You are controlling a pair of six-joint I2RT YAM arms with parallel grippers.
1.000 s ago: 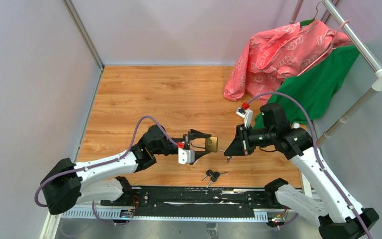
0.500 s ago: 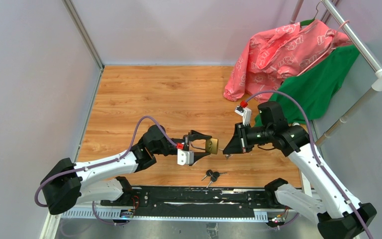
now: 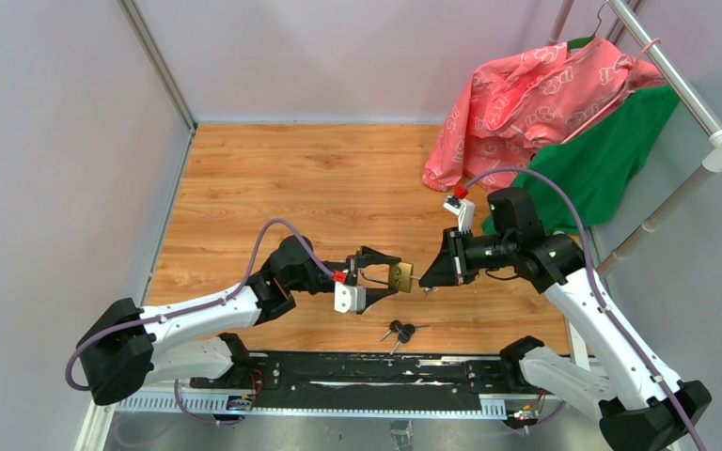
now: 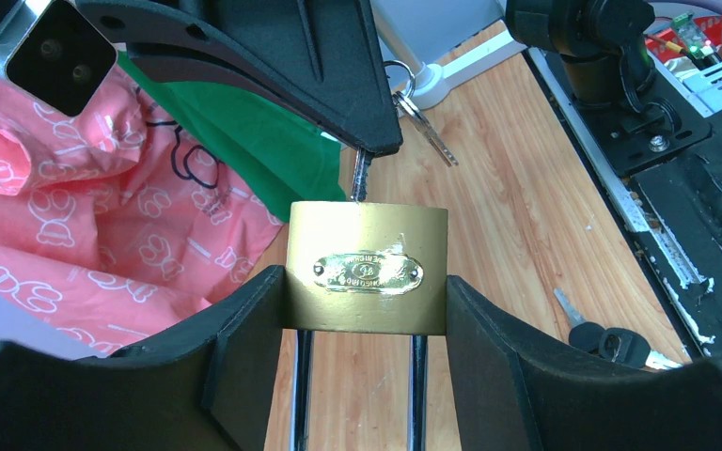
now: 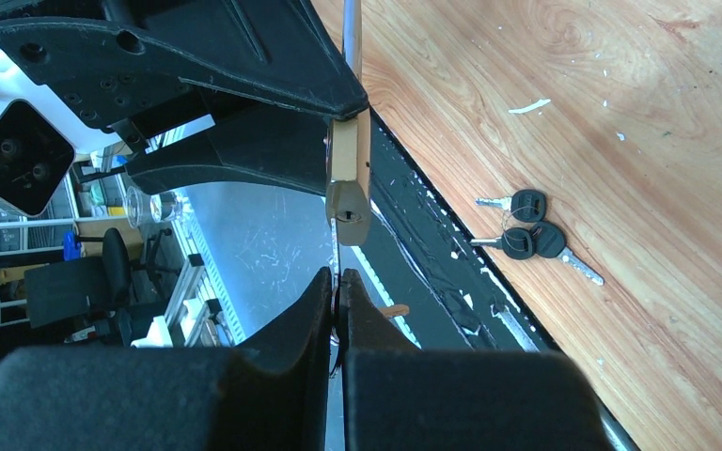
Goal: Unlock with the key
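Observation:
A brass padlock [image 3: 400,274] hangs above the wooden table, with my left gripper [image 3: 390,272] shut on its body. In the left wrist view the padlock [image 4: 367,268] sits between the two black pads [image 4: 244,348], its shackle pointing back toward the wrist. My right gripper [image 3: 430,277] is shut on the key [image 3: 417,279] just right of the padlock. In the right wrist view the key [image 5: 336,258] runs from my right gripper [image 5: 337,282] up to the keyhole end of the padlock [image 5: 348,178]. How deep the blade sits cannot be told.
A bunch of black-headed spare keys [image 3: 400,331] lies on the wood near the front edge. Pink cloth [image 3: 536,94] and green cloth [image 3: 602,160] hang from a metal rack [image 3: 677,80] at the back right. The black base plate [image 3: 367,371] runs along the near edge.
My right gripper has barely moved, with the key's blade tip at the padlock. The left arm and padlock have stayed still.

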